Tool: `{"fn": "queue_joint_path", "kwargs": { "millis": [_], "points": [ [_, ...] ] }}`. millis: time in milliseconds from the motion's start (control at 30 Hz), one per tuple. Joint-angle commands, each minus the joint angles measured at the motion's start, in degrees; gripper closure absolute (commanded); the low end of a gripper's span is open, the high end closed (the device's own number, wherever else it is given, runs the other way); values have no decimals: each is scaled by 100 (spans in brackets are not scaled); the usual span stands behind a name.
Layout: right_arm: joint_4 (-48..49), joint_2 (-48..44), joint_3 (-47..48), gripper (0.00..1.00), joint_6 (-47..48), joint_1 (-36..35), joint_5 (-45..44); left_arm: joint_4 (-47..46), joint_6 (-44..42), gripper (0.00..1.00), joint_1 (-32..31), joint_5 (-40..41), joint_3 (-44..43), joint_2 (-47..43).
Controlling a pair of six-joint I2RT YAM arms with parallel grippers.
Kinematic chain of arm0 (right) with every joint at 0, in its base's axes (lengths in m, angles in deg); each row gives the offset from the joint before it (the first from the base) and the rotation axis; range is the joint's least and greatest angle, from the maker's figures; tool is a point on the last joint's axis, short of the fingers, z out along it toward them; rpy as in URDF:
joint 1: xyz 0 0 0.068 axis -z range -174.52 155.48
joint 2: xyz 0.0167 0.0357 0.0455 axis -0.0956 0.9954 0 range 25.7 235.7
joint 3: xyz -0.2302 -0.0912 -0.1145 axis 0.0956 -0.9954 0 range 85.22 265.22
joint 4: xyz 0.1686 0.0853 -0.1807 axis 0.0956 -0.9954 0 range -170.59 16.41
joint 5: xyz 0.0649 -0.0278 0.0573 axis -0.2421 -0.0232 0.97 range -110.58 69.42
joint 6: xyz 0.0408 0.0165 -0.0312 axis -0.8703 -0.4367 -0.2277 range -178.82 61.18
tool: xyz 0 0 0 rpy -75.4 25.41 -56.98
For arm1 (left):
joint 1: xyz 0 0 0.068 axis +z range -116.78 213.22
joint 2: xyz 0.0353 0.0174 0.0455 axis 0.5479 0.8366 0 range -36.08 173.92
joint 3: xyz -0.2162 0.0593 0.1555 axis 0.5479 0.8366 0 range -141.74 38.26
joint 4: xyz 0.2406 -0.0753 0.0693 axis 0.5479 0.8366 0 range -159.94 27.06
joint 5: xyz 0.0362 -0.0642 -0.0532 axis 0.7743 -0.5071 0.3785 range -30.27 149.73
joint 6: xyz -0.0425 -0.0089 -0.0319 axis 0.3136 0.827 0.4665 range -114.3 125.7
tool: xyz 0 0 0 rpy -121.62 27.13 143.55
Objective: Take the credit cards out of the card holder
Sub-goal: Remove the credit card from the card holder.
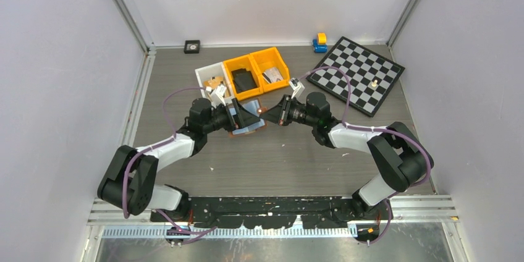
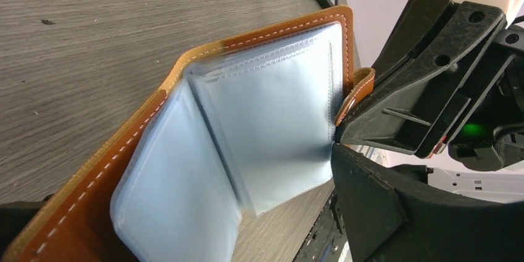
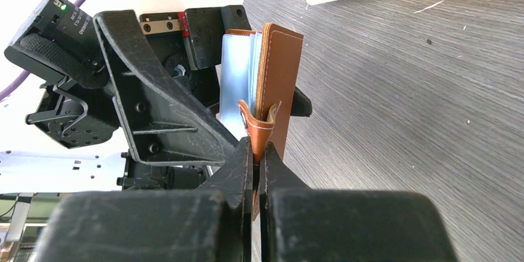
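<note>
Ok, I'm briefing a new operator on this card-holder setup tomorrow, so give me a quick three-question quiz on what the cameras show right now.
1. Which hand pinches the strap of the card holder?
2. True or false: the card holder is folded shut.
3. The chessboard lies on which side of the yellow bins: A, the robot's left, or B, the robot's right?

Key:
1. The right hand, its jaws closed on the strap.
2. False: it stands open, with the pale blue sleeves showing.
3. B.
</note>
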Motion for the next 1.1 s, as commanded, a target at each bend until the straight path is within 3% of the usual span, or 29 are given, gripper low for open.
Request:
{"fn": "queue_joint_path", "kwargs": {
  "millis": [0,300,600,867,1067],
  "points": [
    [503,-174,39,100,18,-63,167,236,-186,16,-20,65,-374,132],
    [449,-165,16,100,-144,-1,-23,955,-323,48,108,402,-539,218],
    [500,-249,-113,99,-242,149,-163,709,-147,58,262,249,-402,141],
    [423,-342,-234,99,-274,288,-396,816,116,51,783,624,-17,-306],
    [332,-377,-257,100,-265,328,-499,1102,95,36,894,1052,167,-861]
  ]
}}
